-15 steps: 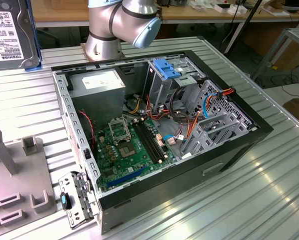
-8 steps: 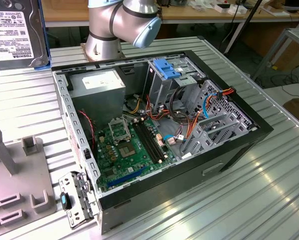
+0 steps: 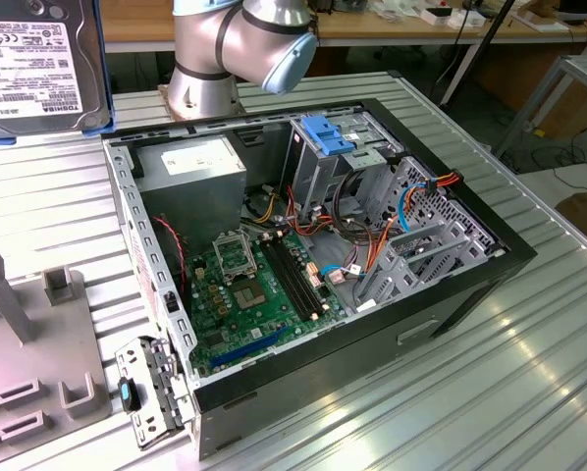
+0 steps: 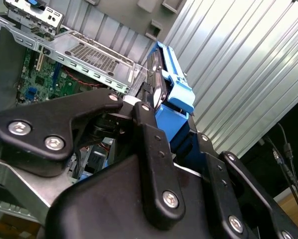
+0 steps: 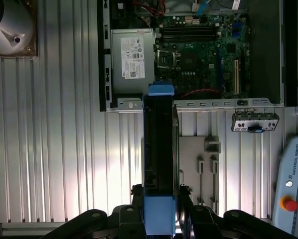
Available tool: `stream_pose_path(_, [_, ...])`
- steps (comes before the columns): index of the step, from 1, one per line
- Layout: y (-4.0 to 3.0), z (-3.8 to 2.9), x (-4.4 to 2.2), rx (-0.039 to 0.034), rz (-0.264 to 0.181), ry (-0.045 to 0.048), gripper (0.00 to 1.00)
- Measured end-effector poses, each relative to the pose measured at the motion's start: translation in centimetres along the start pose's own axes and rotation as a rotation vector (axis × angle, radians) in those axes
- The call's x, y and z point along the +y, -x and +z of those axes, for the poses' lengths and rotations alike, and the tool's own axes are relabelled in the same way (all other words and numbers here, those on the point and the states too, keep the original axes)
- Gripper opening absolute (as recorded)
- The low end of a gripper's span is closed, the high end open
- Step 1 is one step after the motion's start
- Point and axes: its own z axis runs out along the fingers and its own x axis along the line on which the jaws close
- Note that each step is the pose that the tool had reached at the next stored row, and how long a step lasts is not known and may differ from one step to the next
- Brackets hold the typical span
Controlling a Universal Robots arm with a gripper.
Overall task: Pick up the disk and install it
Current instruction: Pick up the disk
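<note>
- Your gripper (image 5: 160,199) is clamped on the disk (image 5: 159,149), with 1 finger (image 5: 137,191) against each flat side at its near end.
- The disk stands edge-on in the first wrist view, above the ribbed table (image 5: 64,149). Its far end lines up with the wall of the open computer case (image 5: 103,74).
- In the exterior view, the frame's corner cuts off the disk (image 3: 33,59), and you cannot see the pads' contact.

The disk (image 5: 159,149) has a smooth, bright blue plastic frame round a dark metal body. The tool (image 5: 160,191) is matt black with shiny silver screws (image 4: 170,199). The counter (image 3: 529,373) is ribbed shiny metal. The computer case (image 3: 134,211) is dull grey metal inside
</note>
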Motion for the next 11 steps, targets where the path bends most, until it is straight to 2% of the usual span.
stream_pose_path(5, [-0.04,-0.02,1.25,0.0000,0.000,0.0000,0.37])
stream_pose_path(11, [-0.06,-0.03,2.31,0.0001,0.000,0.0001,0.37])
